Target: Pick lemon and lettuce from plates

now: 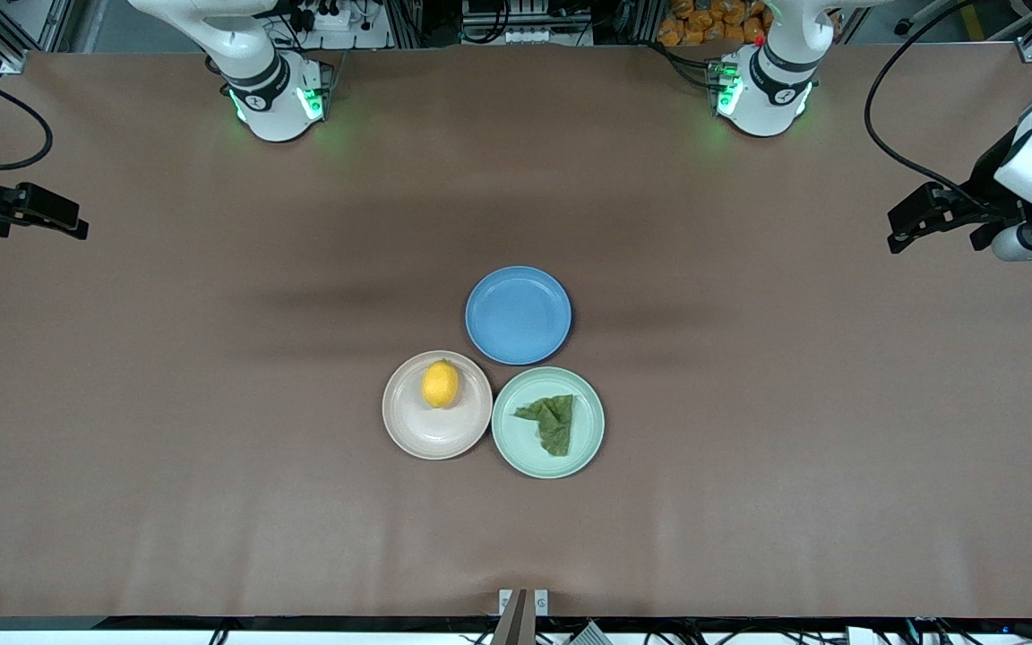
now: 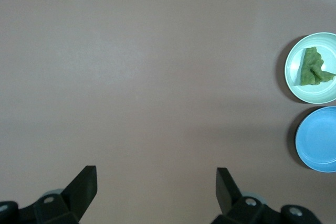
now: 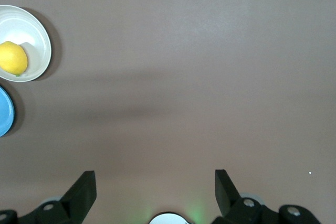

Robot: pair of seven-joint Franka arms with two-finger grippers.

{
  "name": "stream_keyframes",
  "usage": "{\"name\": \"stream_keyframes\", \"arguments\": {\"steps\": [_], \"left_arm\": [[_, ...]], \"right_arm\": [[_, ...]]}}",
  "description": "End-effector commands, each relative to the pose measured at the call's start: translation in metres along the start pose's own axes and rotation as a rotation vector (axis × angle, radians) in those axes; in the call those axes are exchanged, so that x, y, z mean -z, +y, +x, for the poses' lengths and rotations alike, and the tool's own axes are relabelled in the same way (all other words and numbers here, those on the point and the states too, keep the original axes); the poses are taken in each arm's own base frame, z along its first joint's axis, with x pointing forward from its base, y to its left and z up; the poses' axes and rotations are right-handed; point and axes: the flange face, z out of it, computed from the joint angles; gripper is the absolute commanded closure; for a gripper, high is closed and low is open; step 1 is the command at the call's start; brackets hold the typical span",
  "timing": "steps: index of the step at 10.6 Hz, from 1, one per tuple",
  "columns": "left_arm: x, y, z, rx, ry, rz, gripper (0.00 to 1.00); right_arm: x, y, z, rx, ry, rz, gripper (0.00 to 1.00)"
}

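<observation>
The lemon (image 1: 440,383) lies on the beige-pink plate (image 1: 408,432). The lettuce (image 1: 552,421) lies flat on the mint-green plate (image 1: 516,452) beside it, toward the left arm's end. Both plates sit in the middle of the table. My left gripper (image 1: 898,235) hangs open and empty over the table's left-arm end, well away from the plates. My right gripper (image 1: 75,224) hangs open and empty over the right-arm end. The left wrist view shows its open gripper (image 2: 156,182), the lettuce (image 2: 313,67) and the mint plate (image 2: 325,92). The right wrist view shows its open gripper (image 3: 156,184), the lemon (image 3: 12,58) and the beige plate (image 3: 32,34).
An empty blue plate (image 1: 518,314) sits close to both plates, farther from the front camera; it also shows in the left wrist view (image 2: 320,139) and the right wrist view (image 3: 4,111). The brown table (image 1: 211,403) is bare around the plates. The arm bases (image 1: 279,98) stand at the table's back edge.
</observation>
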Motion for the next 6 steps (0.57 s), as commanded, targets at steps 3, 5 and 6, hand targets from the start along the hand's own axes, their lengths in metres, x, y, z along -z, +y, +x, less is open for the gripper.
{"name": "stream_keyframes", "arguments": {"steps": [3,5,6], "left_arm": [[-0.027,0.027,0.013,-0.068,-0.031,-0.018,0.00],[-0.033,0.046,0.025,-0.089,0.034,-0.051,0.00],[-0.048,0.063,0.032,-0.107,0.030,-0.095,0.00]], "right_arm": [[0.007,0.000,-0.006,-0.014,0.004,-0.013,0.00],[0.007,0.000,-0.006,-0.013,0.004,-0.012,0.00],[0.007,0.000,-0.006,-0.014,0.004,-0.013,0.00]]}}
